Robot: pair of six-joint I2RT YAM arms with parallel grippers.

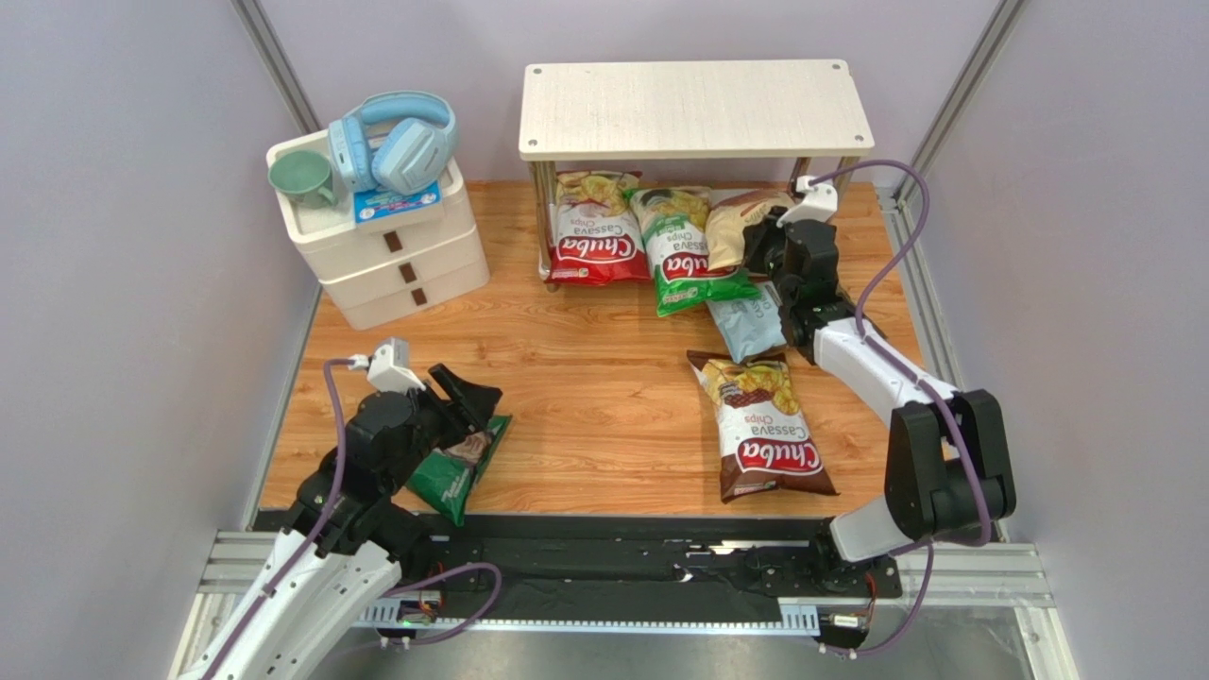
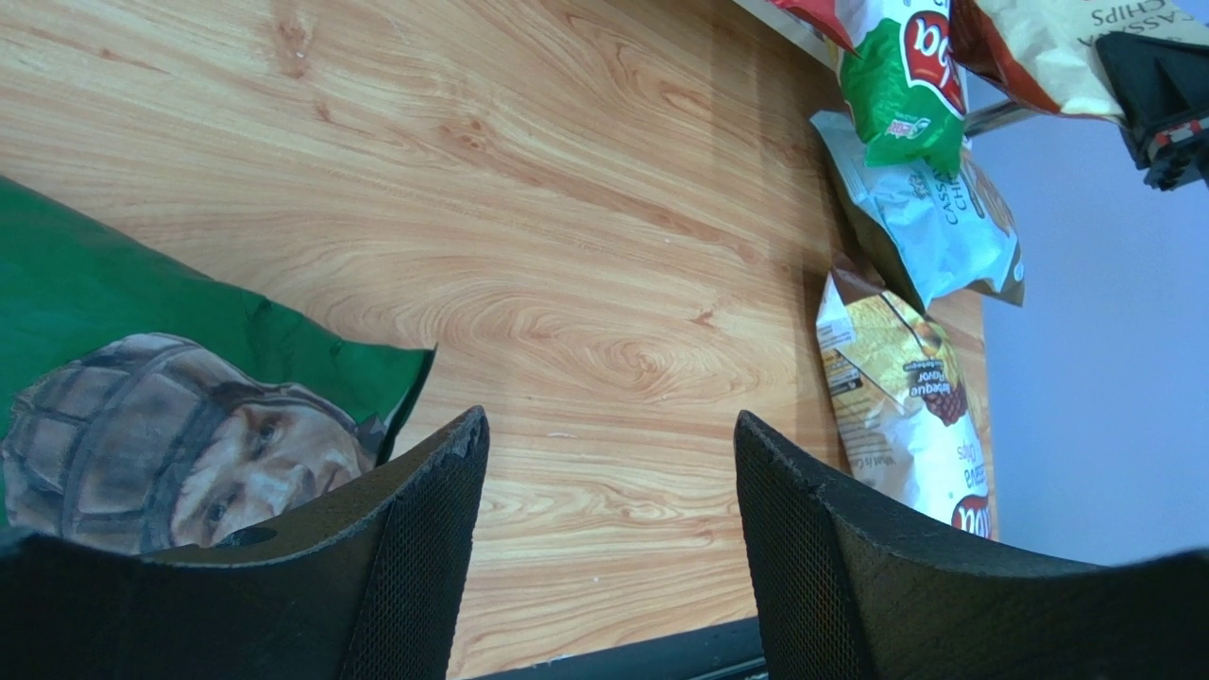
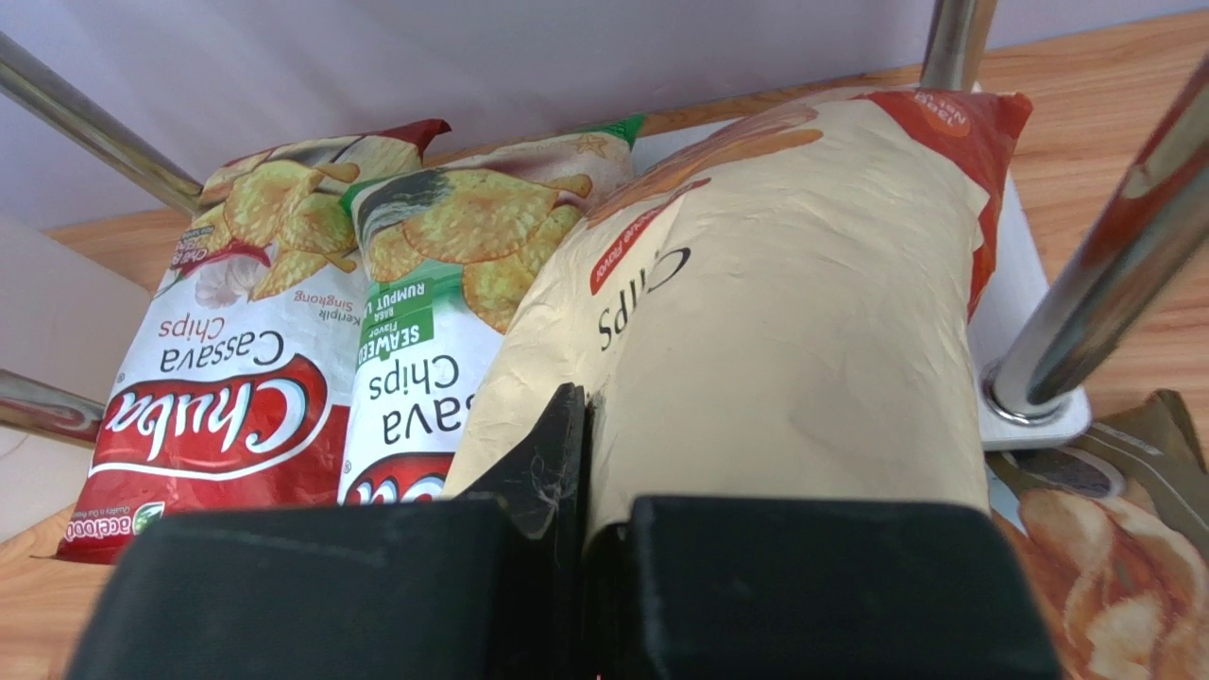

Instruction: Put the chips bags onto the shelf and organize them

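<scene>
The shelf (image 1: 696, 106) stands at the back. The red bag (image 1: 593, 234) and the green bag (image 1: 681, 255) lean on its lower tier. My right gripper (image 1: 778, 244) is shut on the near edge of the cream-orange bag (image 1: 738, 220), beside the green one. In the right wrist view the cream-orange bag (image 3: 795, 312) fills the space past my gripper (image 3: 585, 425). The light blue bag (image 1: 748, 323) and the brown bag (image 1: 759, 425) lie on the table. My left gripper (image 1: 461, 397) is open and empty over the dark green bag (image 1: 461, 465). That bag (image 2: 142, 369) lies left of the gripper (image 2: 610, 439) in the left wrist view.
A white three-drawer unit (image 1: 383, 241) stands at the back left, with blue headphones (image 1: 398, 142) and a green cup (image 1: 302, 177) on top. A shiny shelf leg (image 3: 1107, 269) stands just right of the cream-orange bag. A black rail (image 1: 610, 553) runs along the near edge.
</scene>
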